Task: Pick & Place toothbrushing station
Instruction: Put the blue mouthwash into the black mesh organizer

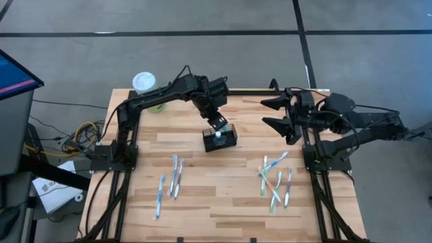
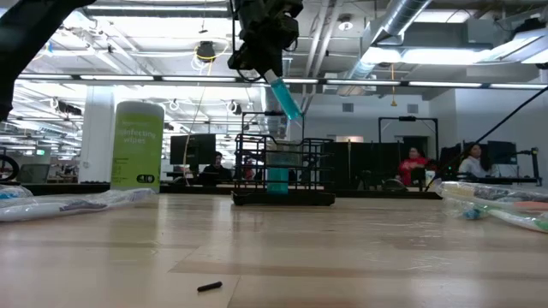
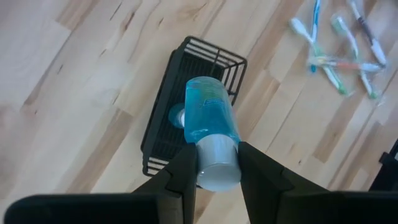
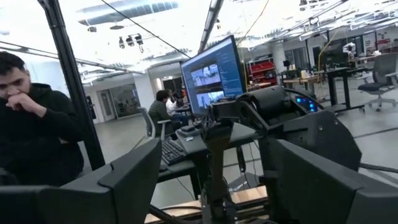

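Observation:
The black wire-mesh caddy [image 1: 221,140] stands on its base at the table's middle; it also shows in the low view [image 2: 283,175] and the left wrist view [image 3: 186,99]. A small blue bottle [image 3: 178,116] stands inside it. My left gripper [image 1: 217,127] is right above the caddy, shut on a second blue bottle with a white cap [image 3: 210,115]. My right gripper [image 1: 278,113] waits open and empty at the table's far right, well above the wood. My left gripper pinches the bottle's white cap end [image 3: 217,169] between its two fingers [image 3: 186,171]. The fingers come from above, pointing down. The bottle [image 2: 283,98] hangs tilted below them, clear of the table, its lower end about level with the top of the caddy's taller part.
A green canister with a white lid [image 1: 144,84] stands at the far left corner. Wrapped toothbrushes lie in two groups, near left [image 1: 172,179] and near right [image 1: 277,182]. A small dark bit [image 2: 210,287] lies near the front edge. People sit in the room beyond.

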Controlling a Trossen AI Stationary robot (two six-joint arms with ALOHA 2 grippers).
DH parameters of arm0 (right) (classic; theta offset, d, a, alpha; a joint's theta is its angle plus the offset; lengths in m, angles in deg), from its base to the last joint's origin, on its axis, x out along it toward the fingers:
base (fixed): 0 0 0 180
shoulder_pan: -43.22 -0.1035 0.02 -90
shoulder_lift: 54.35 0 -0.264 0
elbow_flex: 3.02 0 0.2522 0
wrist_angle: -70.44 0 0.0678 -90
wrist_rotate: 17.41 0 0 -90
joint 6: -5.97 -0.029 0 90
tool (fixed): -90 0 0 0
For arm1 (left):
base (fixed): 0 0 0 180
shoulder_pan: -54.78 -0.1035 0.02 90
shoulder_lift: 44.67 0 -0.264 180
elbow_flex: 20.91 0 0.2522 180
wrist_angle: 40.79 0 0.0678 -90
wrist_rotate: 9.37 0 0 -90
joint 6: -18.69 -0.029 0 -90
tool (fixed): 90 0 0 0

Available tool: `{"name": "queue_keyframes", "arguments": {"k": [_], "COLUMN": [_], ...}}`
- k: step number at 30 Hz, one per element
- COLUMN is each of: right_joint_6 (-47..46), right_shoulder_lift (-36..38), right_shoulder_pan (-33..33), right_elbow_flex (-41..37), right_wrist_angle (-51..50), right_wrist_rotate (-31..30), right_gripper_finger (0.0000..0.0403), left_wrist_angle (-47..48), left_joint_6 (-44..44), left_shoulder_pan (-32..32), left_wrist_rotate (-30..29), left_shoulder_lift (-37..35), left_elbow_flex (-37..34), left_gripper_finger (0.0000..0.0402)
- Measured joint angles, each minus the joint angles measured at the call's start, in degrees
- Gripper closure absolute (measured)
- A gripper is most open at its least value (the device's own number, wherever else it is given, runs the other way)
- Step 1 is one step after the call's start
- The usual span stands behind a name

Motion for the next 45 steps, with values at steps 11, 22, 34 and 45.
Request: {"name": "queue_keyframes", "arguments": {"k": [11, 22, 34, 45], "right_joint_6": [0.45, 4.05, 5.29, -2.94], "right_shoulder_lift": [-0.02, -6.31, -17.21, -13.99], "right_shoulder_pan": [0.32, 11.34, 16.8, 22.05], "right_elbow_flex": [0.0, -0.02, -2.98, -14.84], "right_wrist_angle": [-8.78, -37.85, -38.56, -26.94], "right_wrist_rotate": [0.02, 1.06, 7.59, 11.08], "right_gripper_finger": [0.0101, 0.0101, 0.0104, 0.0345], "left_wrist_angle": [7.0, 7.29, 7.68, 7.72], "left_joint_6": [-2.37, -2.39, -1.57, -3.81], "left_shoulder_pan": [1.16, 1.57, 1.7, 1.68], "left_wrist_rotate": [-2.33, -3.36, -3.36, -3.88], "left_shoulder_lift": [0.72, 0.66, 0.66, 0.15], "left_elbow_flex": [0.16, 0.37, 0.37, 0.37], "left_gripper_finger": [0.0317, 0.0317, 0.0317, 0.0314]}}
